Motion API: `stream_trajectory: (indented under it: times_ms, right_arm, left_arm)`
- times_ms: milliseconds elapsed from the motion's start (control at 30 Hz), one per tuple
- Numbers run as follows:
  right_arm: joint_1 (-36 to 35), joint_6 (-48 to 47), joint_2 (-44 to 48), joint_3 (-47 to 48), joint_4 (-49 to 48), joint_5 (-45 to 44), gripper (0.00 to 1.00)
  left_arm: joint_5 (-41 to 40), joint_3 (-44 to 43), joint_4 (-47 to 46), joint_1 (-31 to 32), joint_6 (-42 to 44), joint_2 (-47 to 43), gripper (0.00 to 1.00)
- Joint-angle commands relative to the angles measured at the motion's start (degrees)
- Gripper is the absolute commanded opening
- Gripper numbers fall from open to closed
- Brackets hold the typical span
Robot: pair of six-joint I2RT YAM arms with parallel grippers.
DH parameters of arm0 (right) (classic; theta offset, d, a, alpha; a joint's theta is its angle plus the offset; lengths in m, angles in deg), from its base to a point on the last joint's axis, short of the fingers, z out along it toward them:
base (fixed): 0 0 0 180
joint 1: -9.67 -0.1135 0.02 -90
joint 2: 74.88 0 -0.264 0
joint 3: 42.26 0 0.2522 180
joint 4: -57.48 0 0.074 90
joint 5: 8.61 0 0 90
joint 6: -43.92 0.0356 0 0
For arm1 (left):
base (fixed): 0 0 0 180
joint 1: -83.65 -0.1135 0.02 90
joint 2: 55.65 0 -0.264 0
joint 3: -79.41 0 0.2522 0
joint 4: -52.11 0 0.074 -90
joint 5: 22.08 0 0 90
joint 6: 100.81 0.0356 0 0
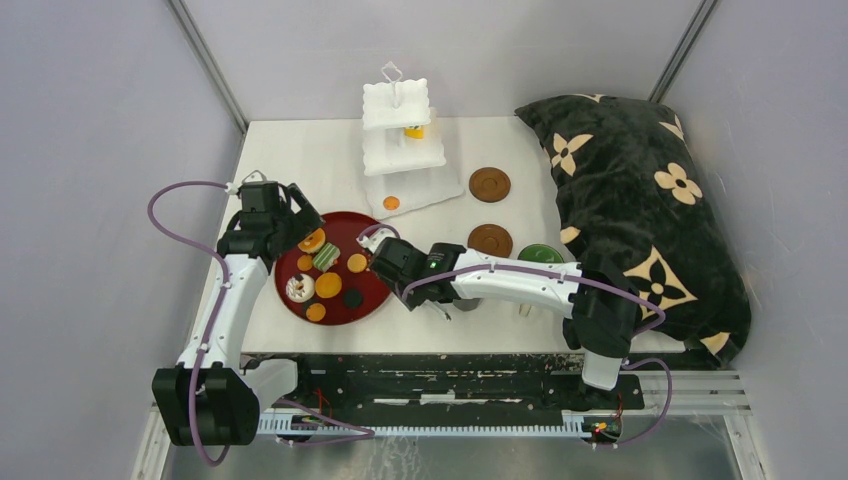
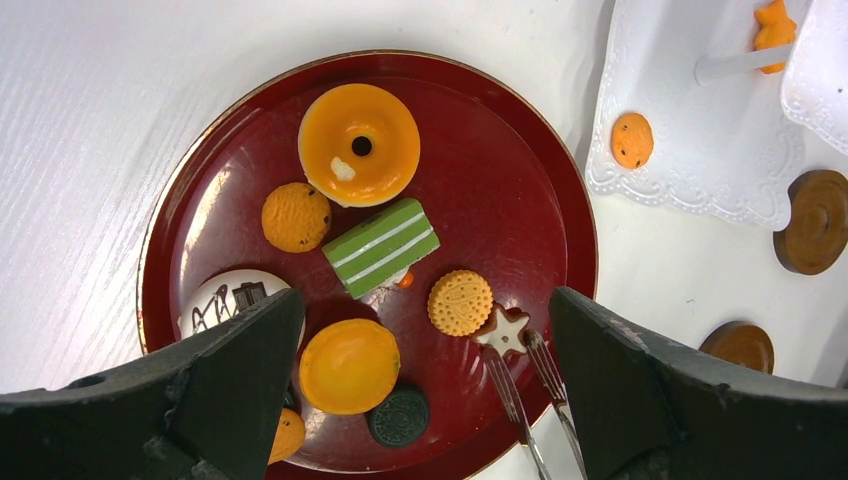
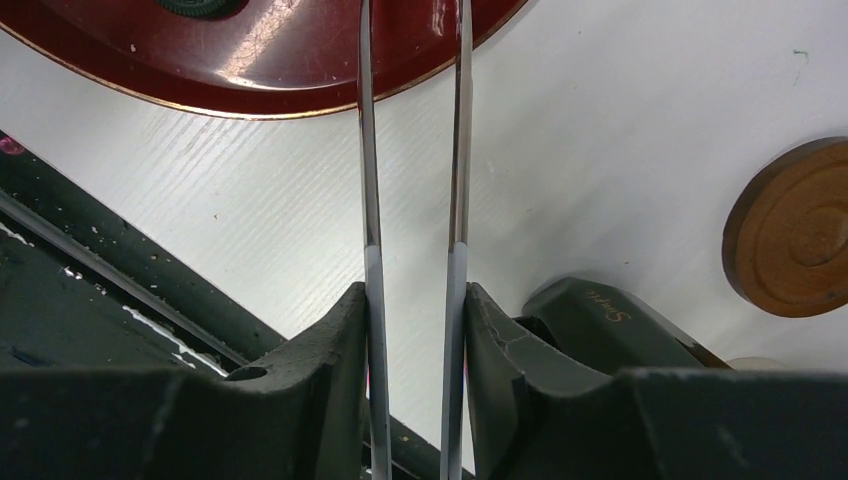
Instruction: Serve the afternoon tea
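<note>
Sitting in red tray (image 2: pixel 500 180): striped cake (image 2: pixel 381 246), star cookie (image 2: pixel 503 331).

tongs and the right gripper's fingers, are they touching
Touching. The right wrist view shows the right gripper clamped on the metal tongs, with a finger pressed against each arm's outer side and no gap.

Dark red tray (image 2: pixel 500 200), gold rim. Striped cake (image 2: pixel 382 246): green, white stripes. Glossy orange disc (image 2: pixel 385 120). Star cookie (image 2: pixel 503 331): white star on brown. White tiered stand (image 1: pixel 395 105). Brown coasters (image 1: pixel 489 184). Silver tongs (image 3: pixel 460 150). Black cushion (image 1: pixel 620 190), cream flower motifs.
</note>
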Motion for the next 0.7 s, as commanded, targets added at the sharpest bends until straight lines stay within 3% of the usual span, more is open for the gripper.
stream_trajectory:
  times_ms: [0, 433, 667]
  right_arm:
    - [-0.1, -2.9, 4.1, 3.3, -0.7, -3.4, 0.28]
    - [3.4, -6.1, 7.7, 7.7, 0.7, -0.8, 0.18]
    - [9.2, -6.8, 8.3, 8.1, 1.3, 1.1, 0.17]
  left_arm:
    - [1.0, -2.0, -1.3, -0.2, 1.0, -0.7, 1.0]
    - [0.3, -3.7, -1.3, -0.2, 1.7, 0.6, 1.0]
    - [0.5, -4.6, -1.1, -0.2, 2.2, 1.7, 1.0]
